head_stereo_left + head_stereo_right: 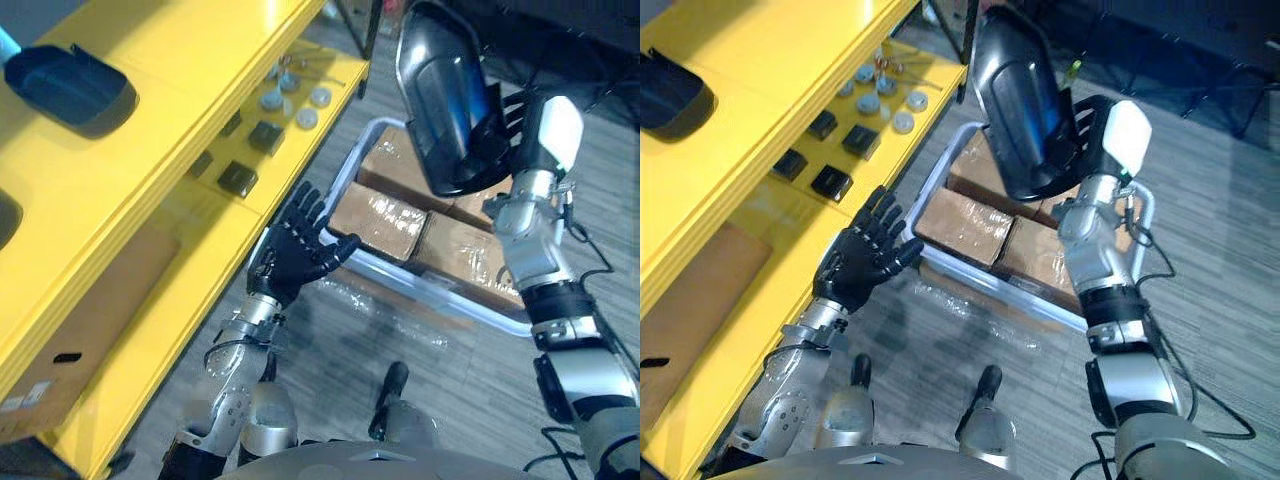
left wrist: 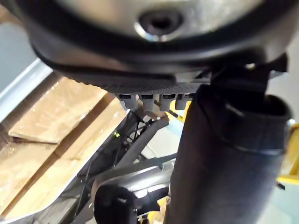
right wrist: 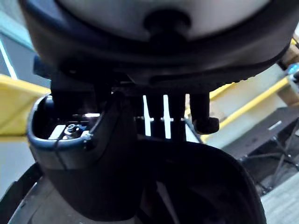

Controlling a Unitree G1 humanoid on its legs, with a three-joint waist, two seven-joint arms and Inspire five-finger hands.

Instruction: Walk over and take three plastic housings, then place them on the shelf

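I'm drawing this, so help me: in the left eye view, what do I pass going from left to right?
Dark blue plastic housing on the yellow shelf → small black square block → open left hand → shiny dark plastic housing held up → right hand curled round it.

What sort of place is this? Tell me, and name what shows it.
Probably a factory or warehouse stockroom: yellow metal shelving holding small parts and a dark plastic housing, a floor bin of wrapped cardboard boxes, and a second housing gripped in the right hand.
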